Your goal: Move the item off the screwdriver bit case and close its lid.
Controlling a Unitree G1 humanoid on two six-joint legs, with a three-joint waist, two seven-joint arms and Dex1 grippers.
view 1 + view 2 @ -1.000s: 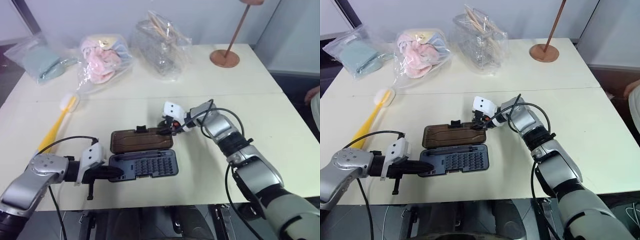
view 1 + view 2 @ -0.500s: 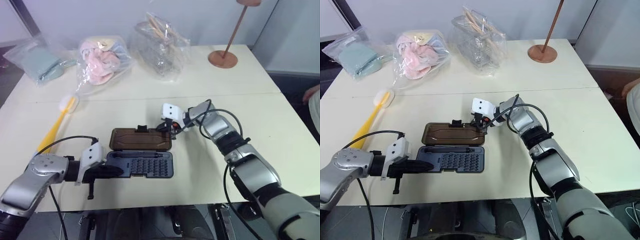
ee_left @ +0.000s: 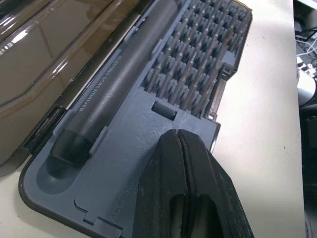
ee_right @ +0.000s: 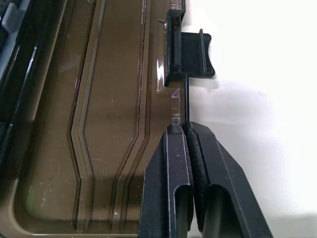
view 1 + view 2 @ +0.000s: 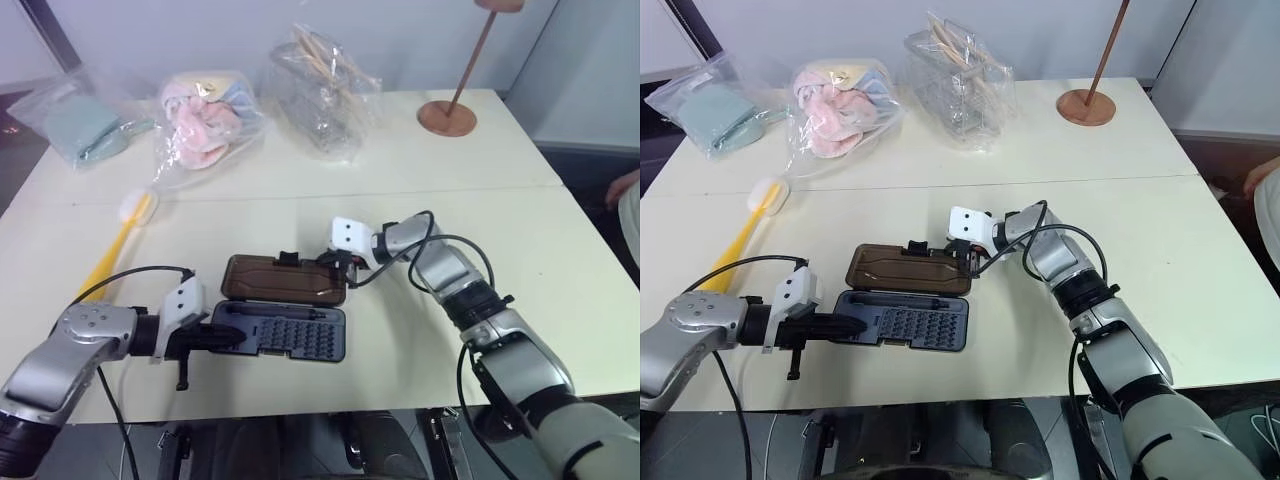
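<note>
The screwdriver bit case (image 5: 300,340) lies open near the table's front edge, its dark grey-blue tray holding rows of bits and a dark driver (image 3: 106,94). The smoky-brown lid (image 5: 280,282) lies folded back behind the tray. My right gripper (image 5: 338,266) is shut on the lid's thin far edge (image 4: 186,106), just beside the black latch tab (image 4: 193,54). Shut with nothing between its fingers, my left gripper (image 3: 177,135) rests its tips on the tray's left end. The item, a yellow-handled brush (image 5: 112,255), lies on the table to the left, apart from the case.
Three clear bags stand along the back: one with teal cloth (image 5: 75,125), one with pink items (image 5: 205,115), one with sticks (image 5: 320,90). A lamp's copper base (image 5: 447,117) is at back right. A person's hand (image 5: 625,188) shows at the right edge.
My right gripper has closed on the lid's far edge and rolled a little. The case has turned slightly on the table. The left gripper has stayed put.
</note>
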